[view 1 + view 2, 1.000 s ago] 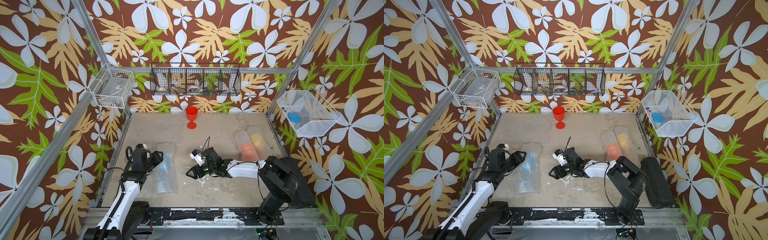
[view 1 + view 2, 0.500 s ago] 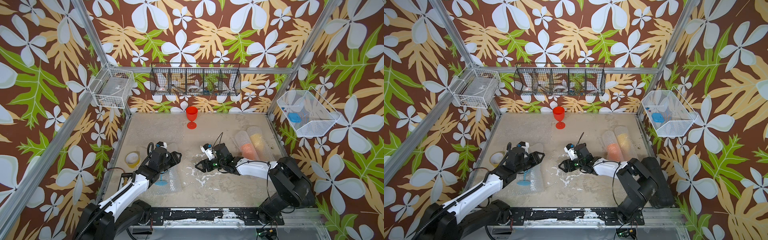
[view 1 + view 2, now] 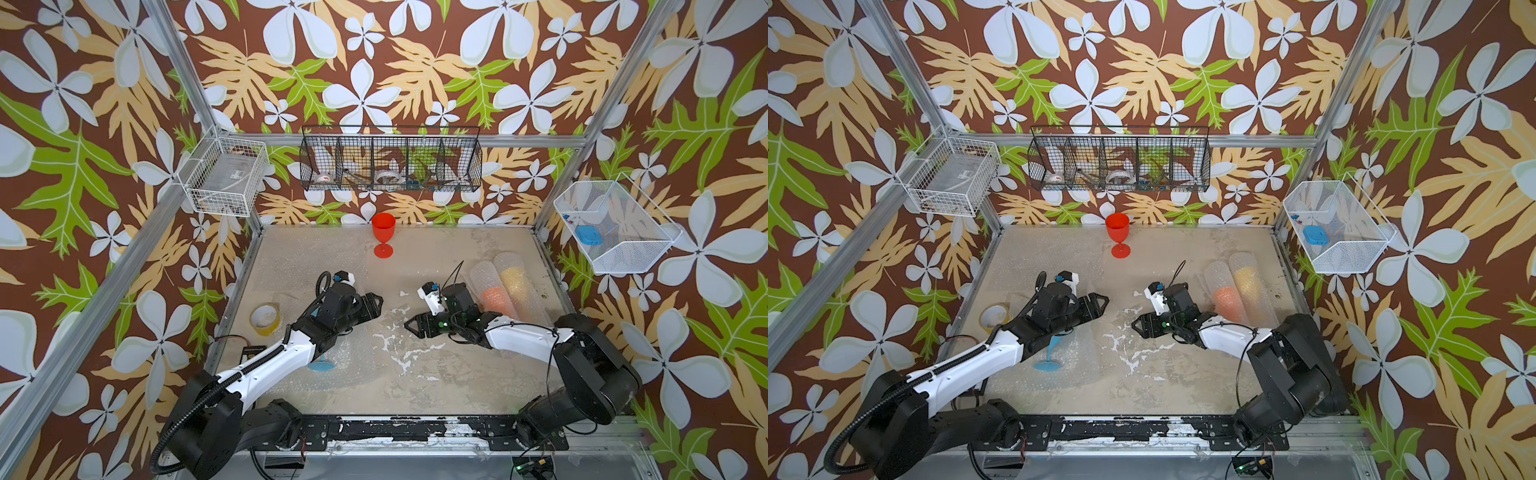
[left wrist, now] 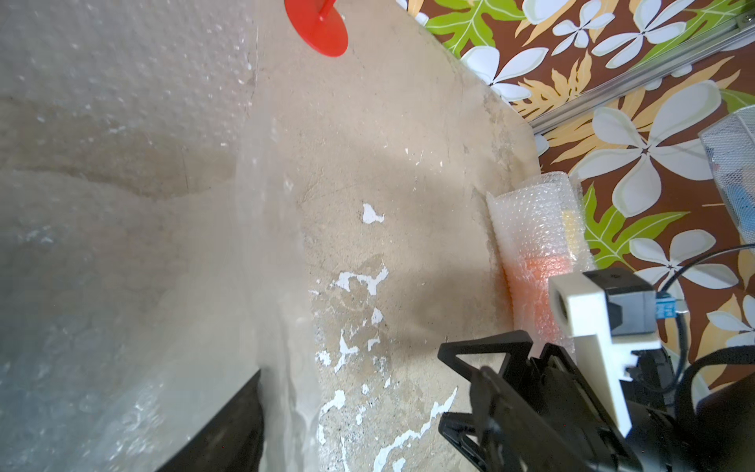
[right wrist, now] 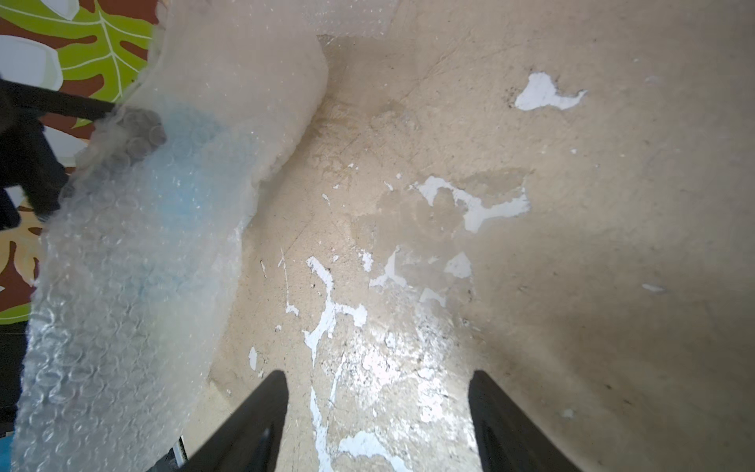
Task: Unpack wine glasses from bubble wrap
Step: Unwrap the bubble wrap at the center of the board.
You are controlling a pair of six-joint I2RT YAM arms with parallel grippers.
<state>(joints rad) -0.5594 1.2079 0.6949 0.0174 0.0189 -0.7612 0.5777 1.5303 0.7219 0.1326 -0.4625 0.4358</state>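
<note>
While the right fingers [image 5: 253, 425] stand wide apart over the bare counter [image 5: 572, 245] with nothing between them, the left fingers [image 4: 228, 429] are open near the wrap. Both of them show in the left wrist view, with bubble wrap [image 5: 122, 286] lying against one. From the right wrist view a dark finger shows through the wrap. They stand wide apart and do not pinch the sheet.

The light blue goblet [image 3: 1046, 365] sits at the front left of the counter, partly inside that wrap. Its round foot pokes out below the left forearm and its stem slants up under the wrist. The bowl appears only as a pale blue patch through the bubbles in the right wrist view.

The red goblet [image 3: 383, 235] stands upright and unwrapped at the back, near the middle. On the right side, the orange goblet [image 3: 496, 297] and the yellow goblet [image 3: 512, 276] lie side by side, each inside its own rolled tube of wrap, just behind the right arm. A tape roll [image 3: 265, 319] lies by the left edge.
</note>
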